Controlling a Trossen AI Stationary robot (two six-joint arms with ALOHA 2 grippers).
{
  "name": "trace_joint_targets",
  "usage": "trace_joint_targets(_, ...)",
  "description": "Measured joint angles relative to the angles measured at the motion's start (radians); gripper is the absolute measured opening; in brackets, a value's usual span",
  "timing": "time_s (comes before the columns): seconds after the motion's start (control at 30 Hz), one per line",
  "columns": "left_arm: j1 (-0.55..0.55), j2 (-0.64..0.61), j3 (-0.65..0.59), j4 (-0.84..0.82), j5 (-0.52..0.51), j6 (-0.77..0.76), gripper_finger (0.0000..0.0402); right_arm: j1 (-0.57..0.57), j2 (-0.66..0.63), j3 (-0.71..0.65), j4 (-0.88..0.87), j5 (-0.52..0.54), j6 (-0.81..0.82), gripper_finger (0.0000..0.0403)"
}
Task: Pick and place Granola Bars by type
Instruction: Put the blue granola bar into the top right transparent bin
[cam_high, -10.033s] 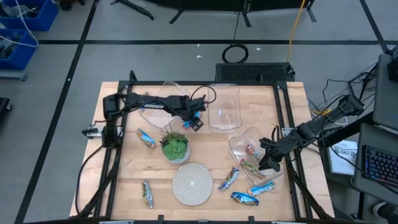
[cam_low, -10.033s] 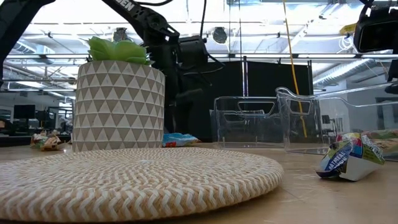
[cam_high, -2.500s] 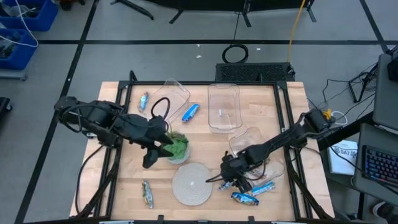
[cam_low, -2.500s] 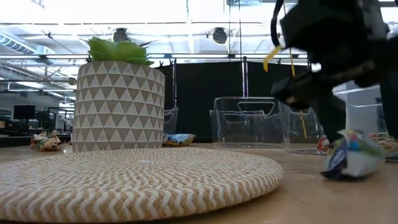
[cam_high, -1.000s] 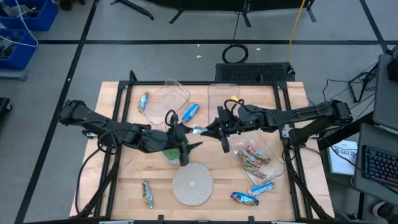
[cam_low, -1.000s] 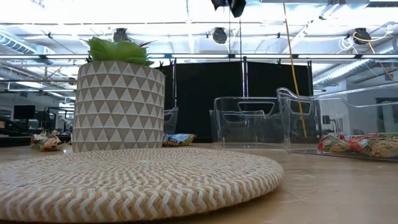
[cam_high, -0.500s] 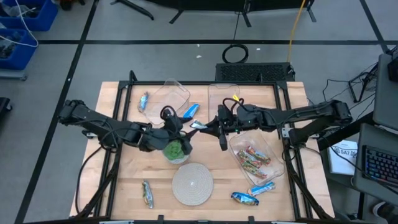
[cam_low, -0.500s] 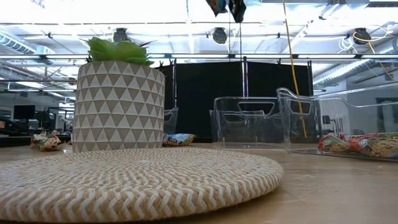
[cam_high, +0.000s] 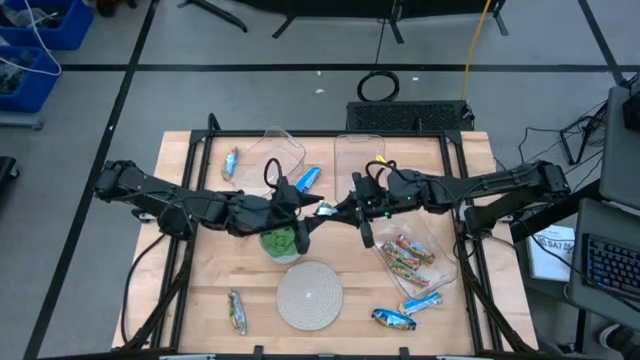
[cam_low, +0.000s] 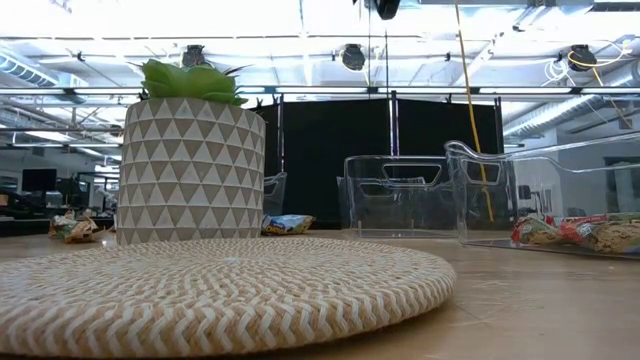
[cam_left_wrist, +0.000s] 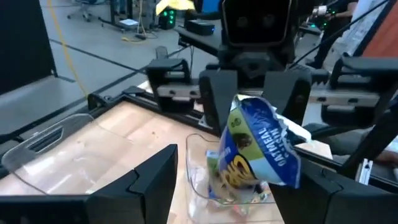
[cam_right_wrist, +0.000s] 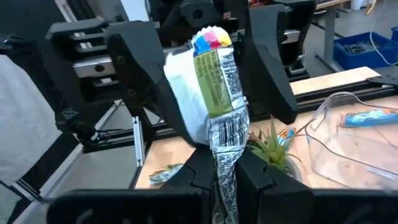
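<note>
A blue-and-white granola bar (cam_left_wrist: 258, 149) hangs in the air just beside the potted plant (cam_high: 282, 238), on its bin side, between the two grippers. The right gripper (cam_right_wrist: 222, 163) is clenched on one end of its wrapper, barcode side toward that arm's camera. The left gripper (cam_high: 310, 222) faces it with fingers (cam_left_wrist: 152, 180) spread wide on either side of the bar and not touching it. Nearest the plant on the right arm's side, a clear bin (cam_high: 437, 262) holds several red, green and tan bars (cam_high: 405, 255). Beyond the plant toward the table's far edge, a second clear bin (cam_high: 350, 150) shows nothing inside, and a third clear bin (cam_high: 275, 150) beside it likewise; a bright blue bar (cam_high: 306, 179) lies on the table between those two bins. One multicoloured bar (cam_high: 231, 161) lies beside the third bin toward the left arm's base. On the near side of the plant sits a round woven mat (cam_high: 310, 295); one multicoloured bar (cam_high: 237, 312) lies to its left, and two blue-silver bars (cam_high: 406, 310) lie to its right, below the filled bin.
</note>
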Motion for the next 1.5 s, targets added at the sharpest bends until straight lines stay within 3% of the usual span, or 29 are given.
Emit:
trace_joint_targets(0.17, 0.001, 0.001, 0.003, 0.084, 0.083, 0.011, 0.0209, -0.001, 0.003, 0.000, 0.005, 0.012, -0.001, 0.0018)
trace_joint_targets(0.27, 0.001, 0.000, 0.003, 0.093, 0.084, 0.006, 0.0142, -0.002, 0.005, -0.002, 0.031, -0.019, -0.018, 0.0028)
trace_joint_targets(0.4, 0.001, -0.001, 0.003, 0.099, 0.129, 0.018, 0.0036, -0.001, 0.001, -0.002, 0.063, -0.031, -0.022, 0.0078)
trace_joint_targets(0.6, 0.001, -0.001, 0.004, 0.108, 0.150, -0.012, 0.0034, -0.002, -0.004, -0.002, 0.102, -0.034, -0.052, 0.0096)
trace_joint_targets(0.77, 0.011, -0.003, 0.004, 0.105, 0.149, 0.012, 0.0028, -0.011, -0.033, -0.002, 0.103, -0.186, -0.017, 0.0114)
trace_joint_targets(1.13, 0.164, -0.005, 0.001, 0.085, 0.135, 0.082, 0.0025, -0.005, -0.343, 0.000, -0.077, -0.260, 0.078, 0.0197)
trace_joint_targets(1.27, 0.288, 0.048, 0.001, 0.084, 0.236, 0.136, 0.0025, 0.074, -0.407, 0.001, -0.182, -0.236, 0.152, 0.0199)
trace_joint_targets(1.5, 0.426, 0.215, 0.000, 0.134, 0.419, 0.150, 0.0025, 0.302, -0.380, -0.109, -0.322, -0.047, 0.276, 0.0188)
